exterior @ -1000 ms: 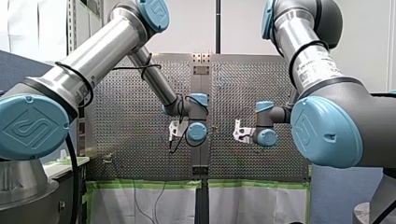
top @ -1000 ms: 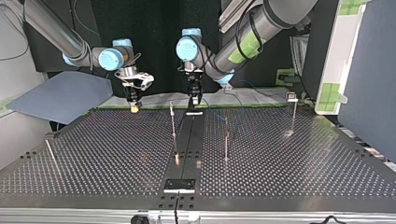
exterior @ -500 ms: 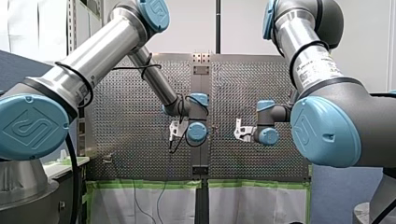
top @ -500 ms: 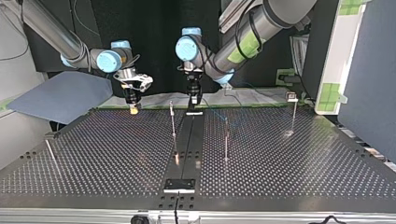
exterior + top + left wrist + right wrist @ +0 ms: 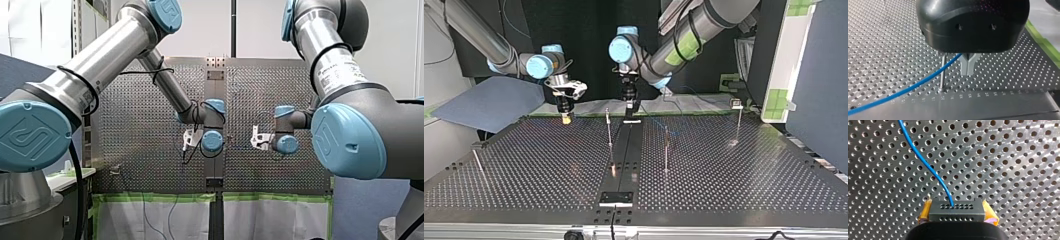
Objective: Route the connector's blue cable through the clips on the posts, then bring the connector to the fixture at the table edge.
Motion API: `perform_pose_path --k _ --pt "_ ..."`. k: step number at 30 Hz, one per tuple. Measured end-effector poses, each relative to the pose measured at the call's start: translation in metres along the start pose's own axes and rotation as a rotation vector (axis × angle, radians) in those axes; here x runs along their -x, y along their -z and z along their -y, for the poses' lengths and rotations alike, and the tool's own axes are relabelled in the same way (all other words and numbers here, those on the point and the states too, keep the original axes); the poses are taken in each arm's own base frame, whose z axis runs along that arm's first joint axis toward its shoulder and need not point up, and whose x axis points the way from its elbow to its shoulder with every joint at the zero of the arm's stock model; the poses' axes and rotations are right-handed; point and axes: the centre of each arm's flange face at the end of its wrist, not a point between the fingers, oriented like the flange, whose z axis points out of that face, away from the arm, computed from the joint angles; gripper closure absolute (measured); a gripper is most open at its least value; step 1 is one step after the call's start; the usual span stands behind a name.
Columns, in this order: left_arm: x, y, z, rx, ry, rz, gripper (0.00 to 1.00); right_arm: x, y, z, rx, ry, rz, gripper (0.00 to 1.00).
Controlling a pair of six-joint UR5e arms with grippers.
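In the right wrist view my right gripper (image 5: 956, 211) is shut on the black connector (image 5: 957, 210), held between yellow pads (image 5: 926, 210). The blue cable (image 5: 923, 161) rises from the connector over the perforated table. In the top view that gripper (image 5: 566, 118) hangs just above the table's far edge at the left. My left gripper (image 5: 629, 107) hovers near the middle of the far edge. Its metal fingertips (image 5: 968, 68) are together. The blue cable (image 5: 910, 87) runs up beside a thin post (image 5: 942, 72) and vanishes at the fingers' roots.
Thin posts stand on the table (image 5: 724, 190): one left of the centre strip (image 5: 609, 127), one right of it (image 5: 666, 150), one at the far right (image 5: 739, 125), one at the near left (image 5: 476, 162). A black fixture plate (image 5: 616, 198) sits at the near edge.
Both grippers have drifted slightly toward the top view's left, the left one a little higher in the picture, the right one a little lower. The right gripper still holds the connector.
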Motion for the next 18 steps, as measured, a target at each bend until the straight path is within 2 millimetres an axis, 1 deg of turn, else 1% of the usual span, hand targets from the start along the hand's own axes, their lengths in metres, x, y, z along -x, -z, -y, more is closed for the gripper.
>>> perform_pose_path --k 10,18 --pt "0.004 0.0 -0.001 0.006 0.017 0.001 0.98 -0.033 0.0 -0.002 0.007 0.003 -0.031 1.0" --pt "0.01 -0.006 0.0 0.008 0.033 0.005 0.98 -0.037 0.0 -0.007 0.011 -0.002 -0.037 1.0"
